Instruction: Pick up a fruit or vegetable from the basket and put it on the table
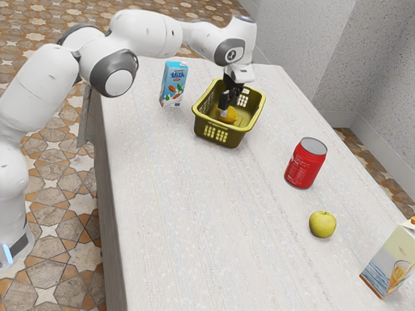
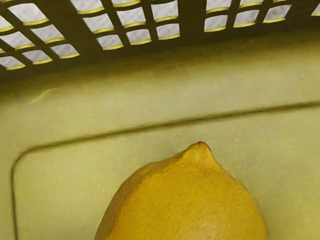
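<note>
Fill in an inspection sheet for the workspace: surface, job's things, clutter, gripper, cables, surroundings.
Surface: pale, faintly streaked table; no spill seen.
Job's things: yellow lemon inside the olive-green basket, not yet on the table.
Clutter: milk carton near the basket; red can, yellow-green apple and juice carton farther off, all upright except the round apple.
Gripper: down in the basket, at the lemon.
Cables: nothing seen.
Surroundings: patterned floor, speckled walls.

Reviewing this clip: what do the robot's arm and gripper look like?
The arm is white and smooth, with rounded segments and dark grey caps and rings at its joints. A small white marking sits on the grey cap near the wrist, and a light-blue strip shows at the base. The gripper is black and angular.
</note>
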